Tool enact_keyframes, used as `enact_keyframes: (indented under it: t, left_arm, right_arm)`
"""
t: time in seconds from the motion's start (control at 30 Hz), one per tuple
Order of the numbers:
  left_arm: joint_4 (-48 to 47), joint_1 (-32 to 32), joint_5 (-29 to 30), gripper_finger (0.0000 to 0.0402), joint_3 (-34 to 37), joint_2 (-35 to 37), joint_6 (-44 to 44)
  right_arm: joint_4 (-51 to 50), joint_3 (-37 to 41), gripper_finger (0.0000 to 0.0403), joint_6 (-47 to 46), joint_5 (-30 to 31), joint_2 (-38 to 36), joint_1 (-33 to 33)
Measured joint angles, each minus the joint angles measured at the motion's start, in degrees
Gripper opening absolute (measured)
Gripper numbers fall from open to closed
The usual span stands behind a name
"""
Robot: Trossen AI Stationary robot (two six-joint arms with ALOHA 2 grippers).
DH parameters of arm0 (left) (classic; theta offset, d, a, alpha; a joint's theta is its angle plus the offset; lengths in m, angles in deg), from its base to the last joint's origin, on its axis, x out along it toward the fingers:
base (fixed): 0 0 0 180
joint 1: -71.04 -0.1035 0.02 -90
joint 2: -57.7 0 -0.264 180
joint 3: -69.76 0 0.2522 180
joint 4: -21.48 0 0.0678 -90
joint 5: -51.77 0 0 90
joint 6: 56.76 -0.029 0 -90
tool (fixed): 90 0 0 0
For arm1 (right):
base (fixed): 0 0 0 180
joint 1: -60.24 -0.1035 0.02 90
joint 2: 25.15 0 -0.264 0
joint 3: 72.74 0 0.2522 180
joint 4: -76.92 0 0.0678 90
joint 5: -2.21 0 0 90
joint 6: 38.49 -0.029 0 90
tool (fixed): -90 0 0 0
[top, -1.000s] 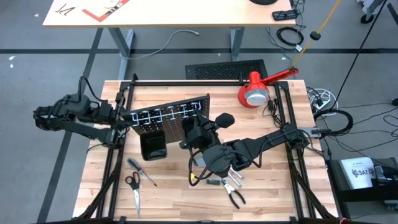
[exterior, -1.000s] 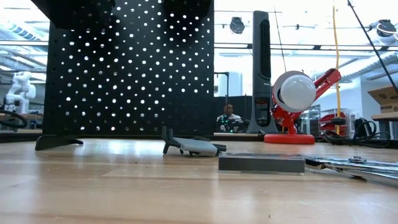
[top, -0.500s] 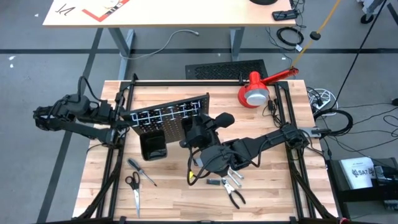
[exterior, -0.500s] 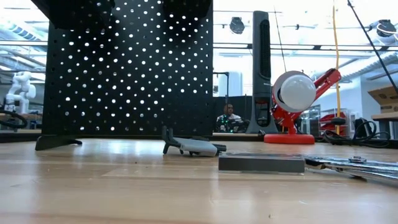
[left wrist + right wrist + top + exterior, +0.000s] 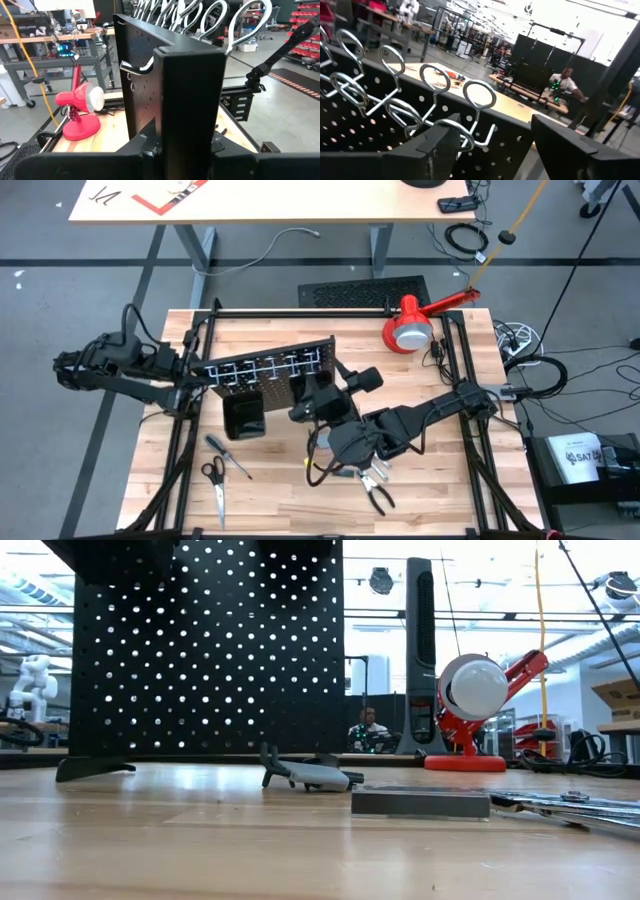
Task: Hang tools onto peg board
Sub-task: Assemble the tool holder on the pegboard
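Table (image 5: 270,510): pale wood planks inside a black frame; it carries the board, the lamp and the loose tools.
Peg board (image 5: 275,370): black perforated panel standing upright a little to 10 o'clock of the table's middle, with a row of silver rings (image 5: 479,94) along its top and a black bin (image 5: 245,415) on its face.
Left pincer (image 5: 200,370): at 9 o'clock, clamped on the board's left edge; in the left wrist view the panel edge sits between its fingers.
Right pincer (image 5: 322,392): just at the board's right end, near the table's middle; fingers (image 5: 440,145) apart, with the top edge and a silver ring showing in the gap, nothing gripped.
Lamp (image 5: 410,328): red with a white shade, at 1 o'clock near the table's far edge.
Scissors (image 5: 215,485): black-handled, flat on the table at 7 o'clock.
Screwdriver (image 5: 228,455): thin, lying just beside the scissors, between them and the bin.
Pliers (image 5: 378,495): black-handled, flat at 5 o'clock, below the right arm.
Small metal pieces (image 5: 368,475): beside the pliers, partly hidden by the arm.
Person (image 5: 367,730): seated far off in the room beyond the table.
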Motion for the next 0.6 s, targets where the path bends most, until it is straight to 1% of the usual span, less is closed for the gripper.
enact_keyframes:
  t: [0.17,0.47,0.6]
  left_arm:
    - [-0.1,0.0,0.2,0.0062,0.1,0.6,0.5]
    - [-0.4,-0.1,0.6,0.0062,0.1,0.9,1.4]
    - [-0.5,-0.2,-1.2,0.0062,0.1,1.0,1.3]
  right_arm:
    - [0.0,0.0,0.0252,-2.6,-0.7,0.1,-0.7]
    - [-0.2,0.1,0.0223,-7.6,-0.8,0.2,0.3]
    - [-2.0,0.1,0.0223,-7.5,-1.2,0.2,0.3]
